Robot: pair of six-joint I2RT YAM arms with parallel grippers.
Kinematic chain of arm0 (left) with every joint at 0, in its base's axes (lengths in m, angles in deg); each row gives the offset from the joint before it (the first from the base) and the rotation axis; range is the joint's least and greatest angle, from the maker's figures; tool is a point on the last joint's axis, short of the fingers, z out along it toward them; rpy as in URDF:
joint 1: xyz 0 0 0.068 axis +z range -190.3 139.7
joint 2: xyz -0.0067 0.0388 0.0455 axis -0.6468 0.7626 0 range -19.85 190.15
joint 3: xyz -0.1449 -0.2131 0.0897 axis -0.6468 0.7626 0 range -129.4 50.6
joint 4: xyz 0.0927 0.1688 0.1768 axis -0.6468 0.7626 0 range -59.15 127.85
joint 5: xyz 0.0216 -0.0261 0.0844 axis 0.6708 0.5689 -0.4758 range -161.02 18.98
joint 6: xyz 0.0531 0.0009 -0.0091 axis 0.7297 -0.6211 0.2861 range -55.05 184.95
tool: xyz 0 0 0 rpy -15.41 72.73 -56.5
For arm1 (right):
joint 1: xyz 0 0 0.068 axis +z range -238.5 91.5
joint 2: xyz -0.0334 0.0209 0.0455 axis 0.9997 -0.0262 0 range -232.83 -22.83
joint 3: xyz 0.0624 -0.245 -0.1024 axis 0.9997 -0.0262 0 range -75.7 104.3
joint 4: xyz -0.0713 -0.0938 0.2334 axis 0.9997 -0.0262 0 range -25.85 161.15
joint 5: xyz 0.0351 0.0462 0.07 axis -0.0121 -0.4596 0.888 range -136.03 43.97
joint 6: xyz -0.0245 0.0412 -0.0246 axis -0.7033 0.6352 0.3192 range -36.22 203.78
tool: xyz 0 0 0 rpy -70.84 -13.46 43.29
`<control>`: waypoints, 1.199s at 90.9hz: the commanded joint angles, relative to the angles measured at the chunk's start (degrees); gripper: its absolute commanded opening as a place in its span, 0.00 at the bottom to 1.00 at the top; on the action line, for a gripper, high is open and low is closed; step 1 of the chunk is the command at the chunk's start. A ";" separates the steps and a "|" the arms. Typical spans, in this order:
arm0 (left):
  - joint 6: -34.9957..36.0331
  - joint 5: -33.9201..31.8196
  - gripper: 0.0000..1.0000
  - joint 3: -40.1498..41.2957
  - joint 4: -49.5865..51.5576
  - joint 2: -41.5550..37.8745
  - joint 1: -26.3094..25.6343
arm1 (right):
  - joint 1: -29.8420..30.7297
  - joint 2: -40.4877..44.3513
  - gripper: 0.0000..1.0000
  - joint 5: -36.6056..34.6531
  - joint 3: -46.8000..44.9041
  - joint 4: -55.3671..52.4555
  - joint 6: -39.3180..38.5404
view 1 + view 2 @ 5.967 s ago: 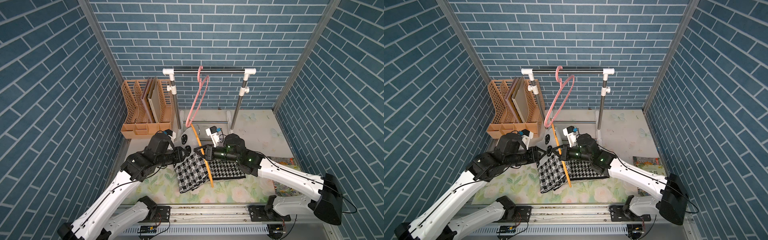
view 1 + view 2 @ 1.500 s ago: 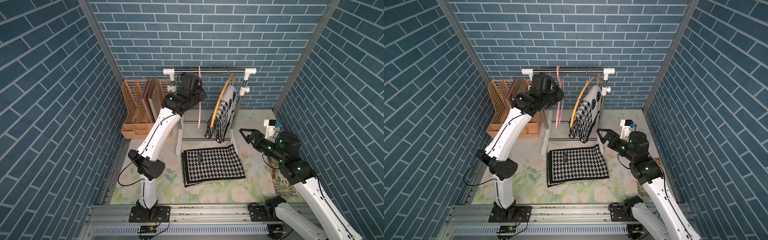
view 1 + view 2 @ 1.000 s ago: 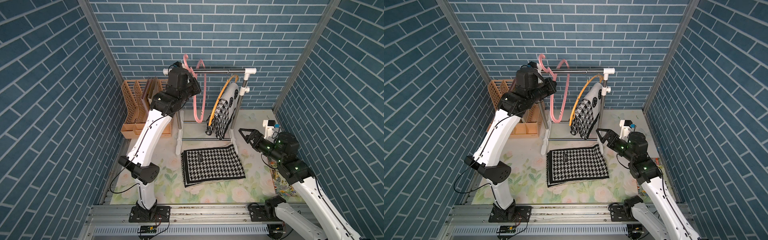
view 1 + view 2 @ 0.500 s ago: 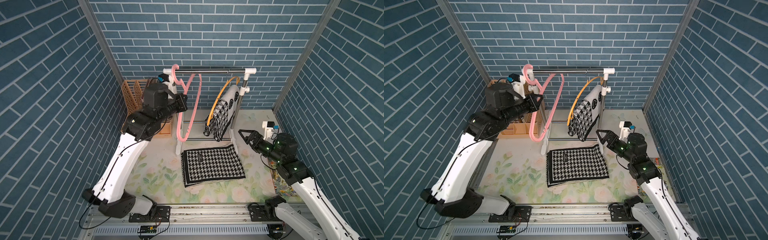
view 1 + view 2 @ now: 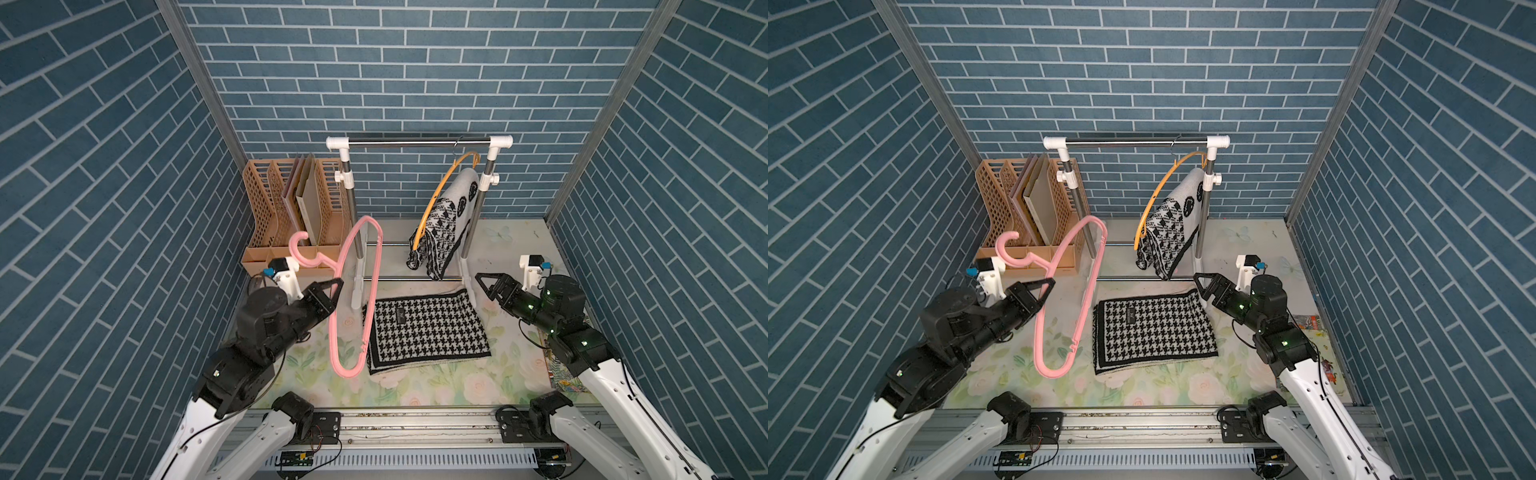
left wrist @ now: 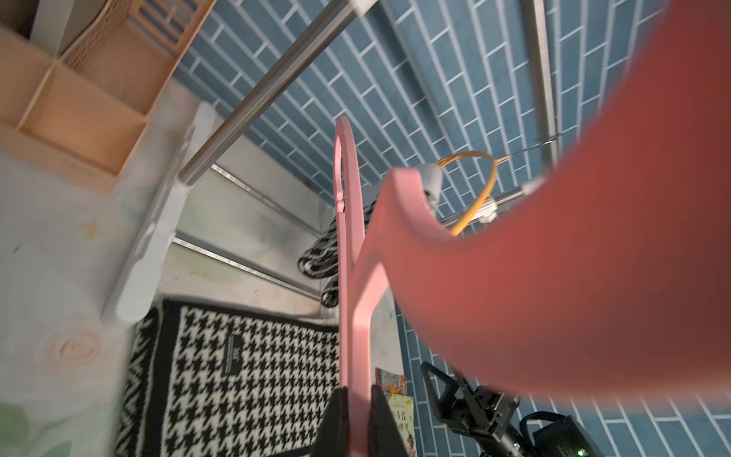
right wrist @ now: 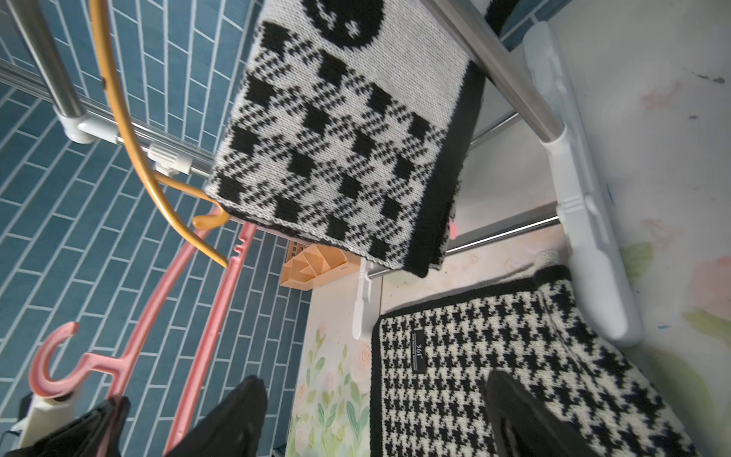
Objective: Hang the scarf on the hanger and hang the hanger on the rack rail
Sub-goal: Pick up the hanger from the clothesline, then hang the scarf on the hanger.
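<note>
Blue brick-patterned walls (image 5: 415,62) enclose a floral-print worktop (image 5: 436,386); a steel clothes rail (image 5: 415,142) and tan file rack (image 5: 259,199) stand at the back.

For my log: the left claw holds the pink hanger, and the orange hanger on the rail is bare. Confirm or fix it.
Not bare: the orange hanger on the rail carries a patterned scarf, as both top views show. The left claw does hold the pink hanger.
</note>
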 commanded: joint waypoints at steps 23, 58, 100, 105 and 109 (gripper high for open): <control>-10.00 0.29 0.00 21.89 -16.91 -6.55 0.08 | -0.12 2.66 0.88 -2.29 -9.60 -8.12 -6.94; -16.18 -24.11 0.00 36.22 -38.47 -3.65 -23.46 | -0.07 6.36 0.88 -5.85 -16.52 -6.36 -5.33; -22.24 -53.87 0.00 32.78 -55.12 24.76 -47.65 | -0.11 2.20 0.90 -8.37 -19.11 -2.35 -10.60; -22.47 -53.40 0.00 31.98 -57.07 27.91 -47.73 | -0.12 1.25 0.90 -8.06 -19.52 -1.62 -11.40; -22.71 -52.75 0.00 31.60 -58.87 30.08 -47.93 | -0.11 0.47 0.90 -7.50 -19.71 -0.98 -12.49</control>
